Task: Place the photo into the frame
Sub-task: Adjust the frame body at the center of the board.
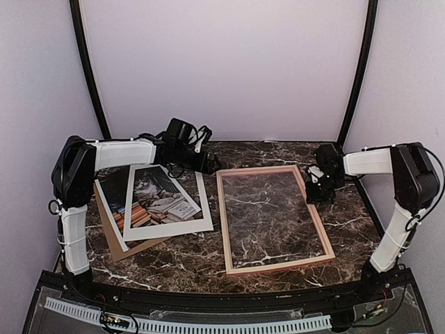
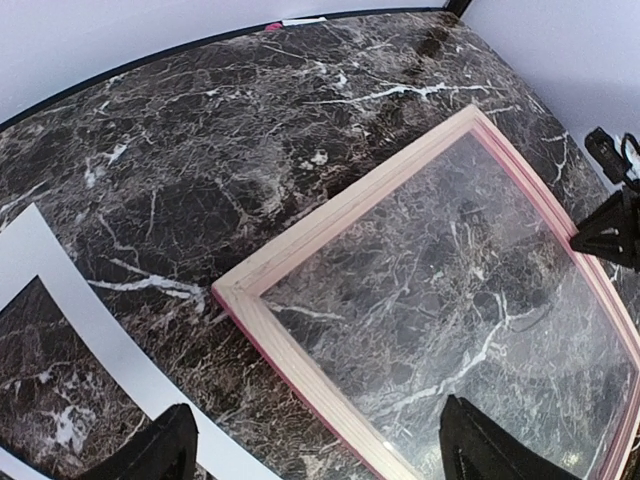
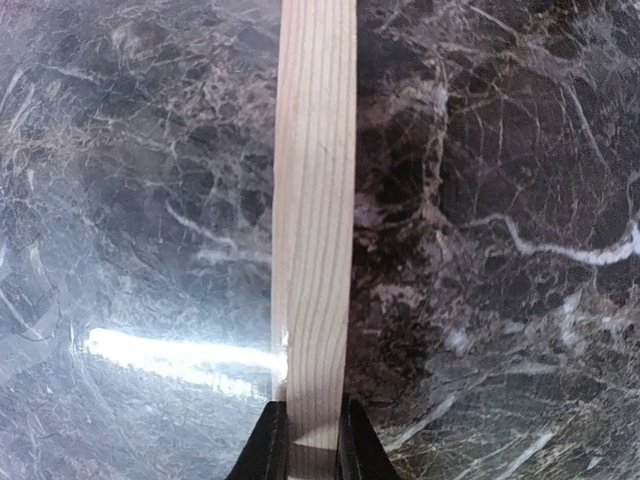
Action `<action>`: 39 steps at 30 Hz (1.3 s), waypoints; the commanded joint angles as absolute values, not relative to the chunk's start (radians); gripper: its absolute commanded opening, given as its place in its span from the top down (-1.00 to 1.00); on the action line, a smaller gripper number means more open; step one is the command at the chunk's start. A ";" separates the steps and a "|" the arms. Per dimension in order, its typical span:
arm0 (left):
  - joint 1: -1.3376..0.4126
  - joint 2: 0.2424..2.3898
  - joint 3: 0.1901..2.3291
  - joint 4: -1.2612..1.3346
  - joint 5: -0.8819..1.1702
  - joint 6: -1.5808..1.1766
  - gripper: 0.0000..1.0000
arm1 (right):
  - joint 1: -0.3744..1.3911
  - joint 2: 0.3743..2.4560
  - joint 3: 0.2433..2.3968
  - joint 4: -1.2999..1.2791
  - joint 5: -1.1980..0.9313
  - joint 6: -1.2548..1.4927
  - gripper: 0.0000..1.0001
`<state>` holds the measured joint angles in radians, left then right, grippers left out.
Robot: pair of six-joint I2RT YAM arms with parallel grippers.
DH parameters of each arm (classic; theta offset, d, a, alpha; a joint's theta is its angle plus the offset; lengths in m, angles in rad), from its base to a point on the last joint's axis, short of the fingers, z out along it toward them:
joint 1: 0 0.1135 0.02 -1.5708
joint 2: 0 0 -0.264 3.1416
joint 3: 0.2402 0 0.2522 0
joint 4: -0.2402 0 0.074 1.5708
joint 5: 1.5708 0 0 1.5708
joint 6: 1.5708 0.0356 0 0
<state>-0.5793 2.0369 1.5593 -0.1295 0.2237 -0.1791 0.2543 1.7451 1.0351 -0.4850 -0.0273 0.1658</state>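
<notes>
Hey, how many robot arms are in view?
2: left arm along the table's left side; right arm on the right, its tool pinching the frame's rail.

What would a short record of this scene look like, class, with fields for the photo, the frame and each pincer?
photo: on the table's left, partly under the white mat, on the brown backing board
frame: flat at centre, no photo inside
left pincer: open, over the frame's far left corner
right pincer: shut on the frame's right rail
</notes>
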 commanded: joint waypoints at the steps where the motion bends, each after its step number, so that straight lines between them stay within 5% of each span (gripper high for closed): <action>1: -0.571 2.064 1.633 -0.187 0.326 -0.059 -0.75 | 0.252 1.800 1.109 -0.521 0.045 0.018 0.82; 25: -0.505 2.479 2.122 -0.548 0.522 0.187 -0.78 | 0.253 1.995 1.371 -0.627 -0.151 -0.273 0.76; 39: -0.506 2.516 2.135 -0.583 0.569 0.165 -0.30 | 0.252 1.995 1.361 -0.607 -0.136 -0.254 0.71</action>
<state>-0.5026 2.5114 2.1143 -0.5343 0.5636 0.1574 0.2531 1.9808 1.3636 -0.6201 -0.1421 -0.2481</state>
